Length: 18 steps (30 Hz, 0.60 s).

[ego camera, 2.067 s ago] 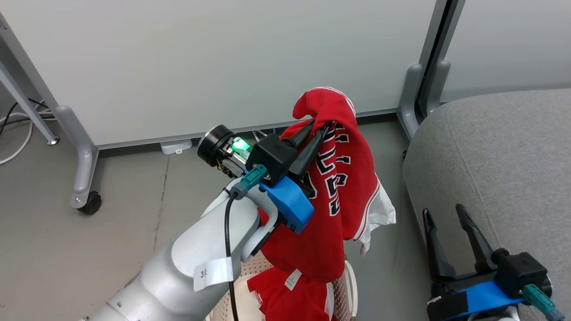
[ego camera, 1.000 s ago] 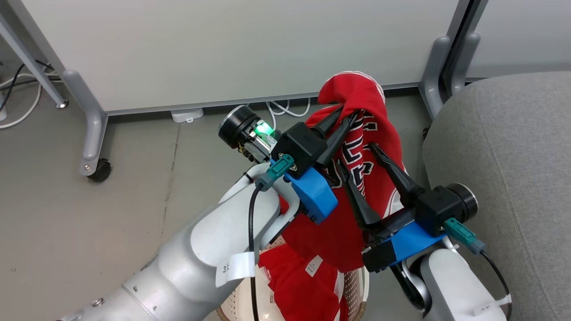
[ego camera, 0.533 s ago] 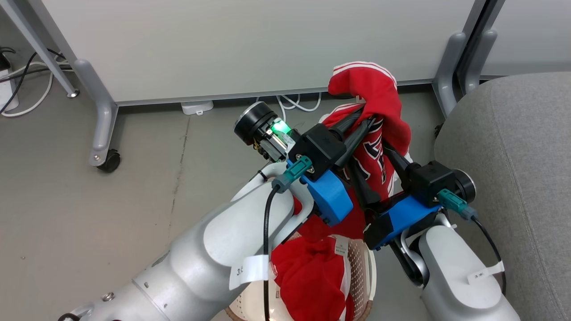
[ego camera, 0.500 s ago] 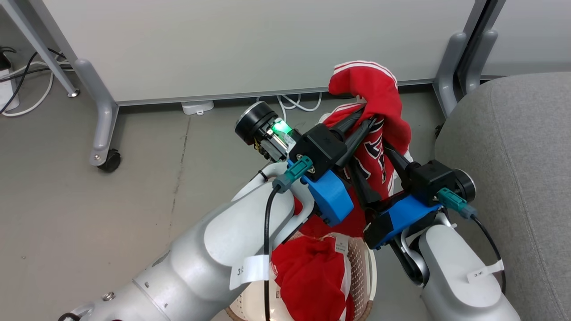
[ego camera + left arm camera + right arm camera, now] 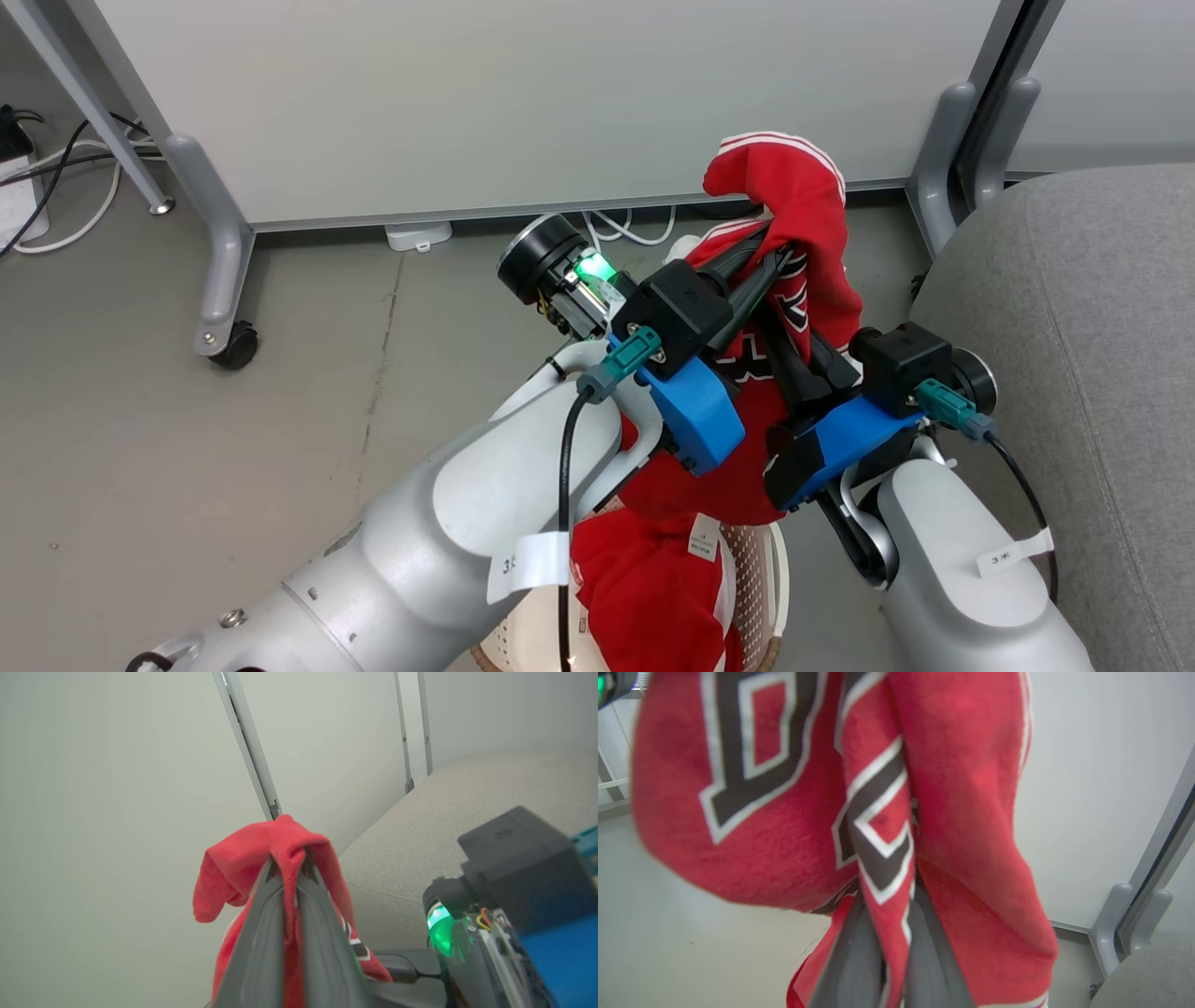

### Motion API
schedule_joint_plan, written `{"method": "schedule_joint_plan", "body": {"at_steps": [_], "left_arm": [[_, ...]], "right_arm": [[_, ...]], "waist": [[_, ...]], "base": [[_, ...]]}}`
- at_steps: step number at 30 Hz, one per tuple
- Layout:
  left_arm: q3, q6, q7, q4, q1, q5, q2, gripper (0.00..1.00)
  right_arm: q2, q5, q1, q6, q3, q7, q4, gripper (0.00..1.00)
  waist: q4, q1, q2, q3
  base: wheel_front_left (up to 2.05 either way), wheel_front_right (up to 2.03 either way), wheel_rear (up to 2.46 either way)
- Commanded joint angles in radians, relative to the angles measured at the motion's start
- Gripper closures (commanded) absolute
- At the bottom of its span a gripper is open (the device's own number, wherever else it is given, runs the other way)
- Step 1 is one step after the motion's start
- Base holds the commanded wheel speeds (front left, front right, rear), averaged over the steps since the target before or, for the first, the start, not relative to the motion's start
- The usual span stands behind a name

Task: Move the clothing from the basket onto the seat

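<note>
The red jersey (image 5: 794,201) with black white-edged lettering hangs in the air above the basket (image 5: 777,571). My left gripper (image 5: 767,250) is shut on its upper fold, seen in the left wrist view as red cloth (image 5: 280,844) pinched between the fingers (image 5: 261,933). Just below and to the right, my right gripper (image 5: 782,329) is shut on a lettered fold (image 5: 878,858) of the same jersey. A second red garment (image 5: 644,588) lies crumpled in the cream basket. The grey seat (image 5: 1074,327) is at the right, close beside the right arm.
A pale partition wall (image 5: 523,103) with grey legs (image 5: 219,252) and a castor (image 5: 233,347) stands behind. White cables (image 5: 625,226) lie along its foot. Another grey partition leg (image 5: 943,159) stands beside the seat. Bare grey floor (image 5: 187,467) spreads to the left.
The right gripper, open around the jersey half a second ago, has closed on it. The left gripper keeps its hold. The view has shifted slightly.
</note>
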Motion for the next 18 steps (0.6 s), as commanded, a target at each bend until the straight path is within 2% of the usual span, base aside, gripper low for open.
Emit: {"method": "schedule_joint_plan", "body": {"at_steps": [1,12,13,14,18], "left_arm": [[0.001,0.001,-0.006,0.005,-0.004,-0.005,-0.002,1.00],[0.005,0.004,-0.007,0.012,0.000,-0.007,-0.002,1.00],[0.008,0.006,-0.007,0.011,0.002,-0.008,-0.002,0.81],[0.011,0.005,-0.008,0.010,0.005,-0.009,-0.003,0.00],[0.011,0.011,-0.007,0.011,0.006,-0.004,-0.003,0.00]], "right_arm": [[-0.004,0.003,-0.005,0.000,-0.002,-0.004,0.000,1.00],[-0.004,0.010,0.005,0.000,-0.001,-0.004,-0.005,1.00],[-0.004,0.011,0.005,0.000,0.000,-0.004,-0.006,1.00],[-0.004,0.012,0.005,0.000,0.001,-0.004,-0.007,1.00],[-0.004,0.013,0.006,0.000,0.002,-0.004,-0.010,1.00]], "waist": [[-0.001,0.0000,0.0000,-0.002],[-0.002,0.0000,0.0000,-0.006],[-0.002,0.0000,0.0000,-0.006],[-0.003,0.0000,0.0000,-0.006],[-0.004,0.0000,0.0000,-0.008]], "base": [[0.00,0.00,0.00],[0.00,0.00,0.00],[0.00,0.00,0.00],[0.00,0.00,0.00],[0.00,0.00,0.00]]}}
